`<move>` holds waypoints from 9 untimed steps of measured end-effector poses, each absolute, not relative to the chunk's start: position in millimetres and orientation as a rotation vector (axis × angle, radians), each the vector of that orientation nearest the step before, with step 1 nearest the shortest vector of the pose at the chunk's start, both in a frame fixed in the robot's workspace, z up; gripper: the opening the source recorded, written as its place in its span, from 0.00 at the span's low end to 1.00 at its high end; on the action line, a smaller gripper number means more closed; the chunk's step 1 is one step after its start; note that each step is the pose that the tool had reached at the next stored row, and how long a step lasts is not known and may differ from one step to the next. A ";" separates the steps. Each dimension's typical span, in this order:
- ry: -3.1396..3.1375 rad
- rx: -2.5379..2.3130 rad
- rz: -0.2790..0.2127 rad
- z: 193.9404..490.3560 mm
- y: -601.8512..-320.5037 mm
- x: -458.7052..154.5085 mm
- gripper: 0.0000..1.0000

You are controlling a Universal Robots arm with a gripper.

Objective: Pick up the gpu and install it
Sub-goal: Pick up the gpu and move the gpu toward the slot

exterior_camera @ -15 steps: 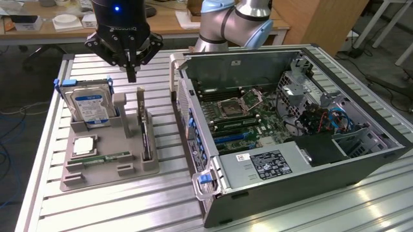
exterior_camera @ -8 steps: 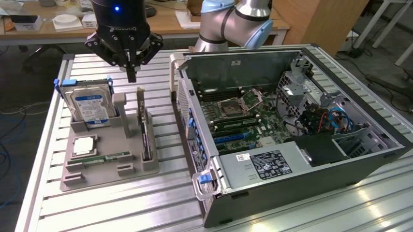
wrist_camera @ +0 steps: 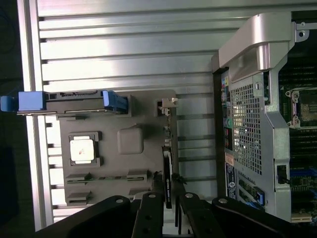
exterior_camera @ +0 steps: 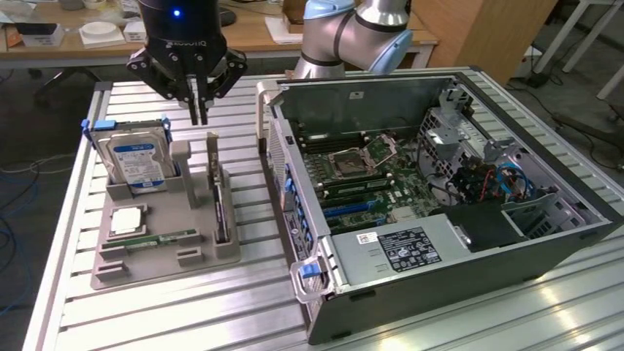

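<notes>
**Wrist view.** A grey holder tray is lying on a slatted aluminium table. A hard drive with blue side rails is standing on edge at the tray's end farthest from the gripper. A square processor chip is sitting in a recess of the tray just beside the drive. A slim memory stick is lying in the tray near the chip, on its gripper side. The gpu is standing edge-up along the tray's side nearest the open computer case. The gripper's two fingers are nearly closed, with the card's edge showing in the gap between them.
</notes>
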State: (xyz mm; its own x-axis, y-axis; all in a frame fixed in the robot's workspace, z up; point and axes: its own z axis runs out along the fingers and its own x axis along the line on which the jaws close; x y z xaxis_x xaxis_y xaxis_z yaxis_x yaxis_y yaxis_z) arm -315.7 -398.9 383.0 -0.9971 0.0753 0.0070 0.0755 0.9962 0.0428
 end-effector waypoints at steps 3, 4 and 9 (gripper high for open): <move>-3.133 -0.118 -0.067 383.0 -398.8 -315.7 0.29; -3.133 -0.118 -0.068 383.0 -398.9 -315.7 0.35; -3.133 -0.117 -0.067 383.0 -398.9 -315.7 0.53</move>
State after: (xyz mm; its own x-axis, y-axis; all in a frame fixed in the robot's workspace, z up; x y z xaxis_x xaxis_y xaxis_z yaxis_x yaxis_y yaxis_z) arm -315.7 -398.9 383.0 -0.9972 0.0745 0.0071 0.0747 0.9963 0.0427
